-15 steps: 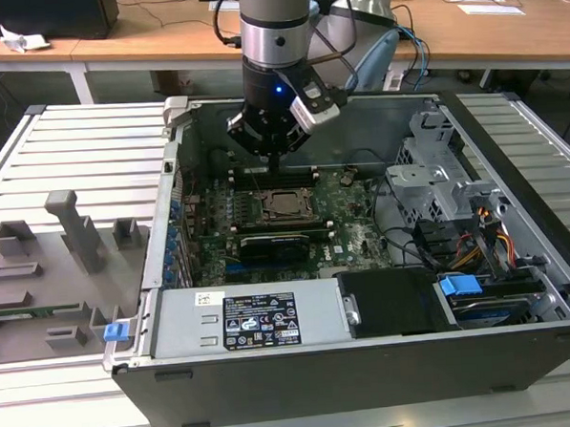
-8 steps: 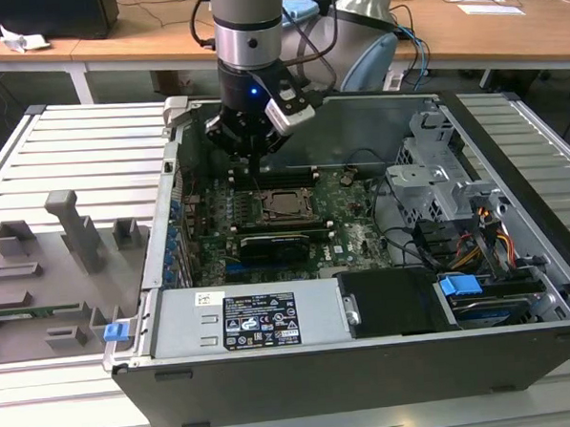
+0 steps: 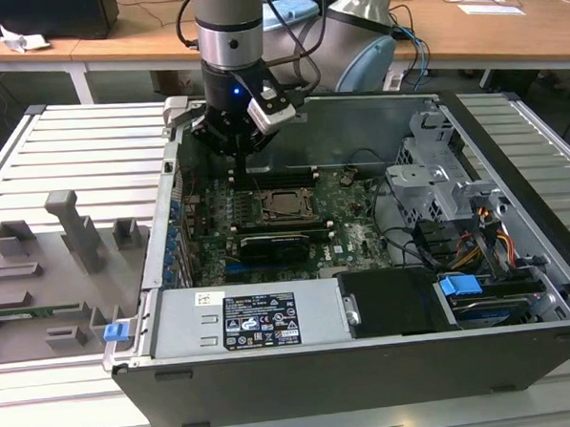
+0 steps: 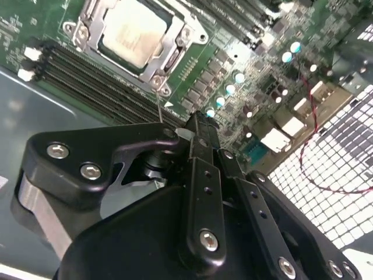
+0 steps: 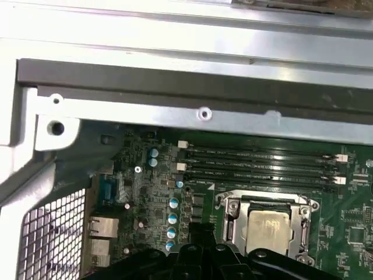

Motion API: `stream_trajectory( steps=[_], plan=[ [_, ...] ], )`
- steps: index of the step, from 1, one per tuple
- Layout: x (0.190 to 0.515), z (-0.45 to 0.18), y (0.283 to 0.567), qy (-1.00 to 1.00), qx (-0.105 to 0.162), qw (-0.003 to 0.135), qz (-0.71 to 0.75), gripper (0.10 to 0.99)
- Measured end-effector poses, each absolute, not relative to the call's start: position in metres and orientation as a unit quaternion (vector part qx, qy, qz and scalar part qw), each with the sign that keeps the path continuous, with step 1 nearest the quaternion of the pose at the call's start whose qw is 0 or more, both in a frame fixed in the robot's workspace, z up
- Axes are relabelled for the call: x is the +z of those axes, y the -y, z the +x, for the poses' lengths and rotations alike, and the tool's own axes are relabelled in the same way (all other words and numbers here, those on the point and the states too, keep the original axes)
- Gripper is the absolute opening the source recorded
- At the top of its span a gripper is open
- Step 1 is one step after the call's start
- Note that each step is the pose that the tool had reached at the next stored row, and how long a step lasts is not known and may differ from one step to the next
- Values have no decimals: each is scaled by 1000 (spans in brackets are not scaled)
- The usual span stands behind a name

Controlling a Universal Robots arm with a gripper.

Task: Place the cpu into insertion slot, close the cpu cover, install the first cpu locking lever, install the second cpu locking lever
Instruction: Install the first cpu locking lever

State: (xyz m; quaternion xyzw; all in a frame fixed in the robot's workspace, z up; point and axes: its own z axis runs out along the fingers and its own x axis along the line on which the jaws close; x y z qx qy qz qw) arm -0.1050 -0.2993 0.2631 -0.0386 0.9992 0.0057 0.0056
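Looking first at the exterior view, we see an open computer case [image 3: 369, 362] lying on a slatted metal bench [image 3: 72, 158]. The arm [image 3: 229, 25] comes down from above, and its gripper [image 3: 236, 159] hangs over the far part of the green board [image 3: 353, 234], close to the memory slots [image 3: 274, 179]. The insertion slot [image 3: 286, 204] sits in the middle of the board, a little nearer to the camera than the gripper. The cpu [image 3: 286, 205] lies inside it and the cpu cover [image 3: 268, 200] frames it. A long black card [image 3: 282, 242] stands just in front of the slot. To the exterior view's left, grey holders [image 3: 71, 234] rest on the bench.

In the second wrist view, the gripper [image 4: 201, 125] has its black fingers [image 4: 201, 169] together, and we see nothing held between them. The tips are over the board beside the memory slots [image 4: 99, 81]. The cpu [image 4: 135, 32] shows its pale metal face through the window of the cpu cover [image 4: 175, 52], which lies flat on the insertion slot [image 4: 84, 41]. A thin metal lever [image 4: 158, 102] runs from the corner of the slot toward the gripper tips.

In the first wrist view, the cpu [image 5: 267, 226] again sits in the insertion slot [image 5: 224, 204] under the cpu cover [image 5: 303, 219], just beside the memory slots [image 5: 256, 166]. The gripper [image 5: 198, 233] is near the slot, on the side of the blue capacitors [image 5: 173, 216].
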Motion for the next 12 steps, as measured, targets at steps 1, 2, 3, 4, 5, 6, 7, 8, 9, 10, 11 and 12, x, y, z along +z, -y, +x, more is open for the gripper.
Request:
stream_trajectory(
  steps=[1,2,3,4,5,6,7,8,9,10,11,12],
  plan=[
    [262,-106,297,-999,6,5,-39,110],
    [261,-106,292,-999,6,6,-39,110],
    [261,-106,290,-999,6,6,-39,110],
    [261,-106,288,-999,6,6,-39,110],
    [261,-106,288,-999,6,6,-39,110],
    [261,-105,288,-999,6,6,-39,110],
    [261,-105,287,-999,6,6,-39,110],
    [261,-104,287,-999,6,6,-39,110],
    [261,-103,287,-999,6,6,-39,110],
    [261,-101,287,-999,6,6,-39,110],
    [261,-100,287,-999,6,6,-39,110],
    [261,-96,287,-999,6,6,-39,110]
  ],
)
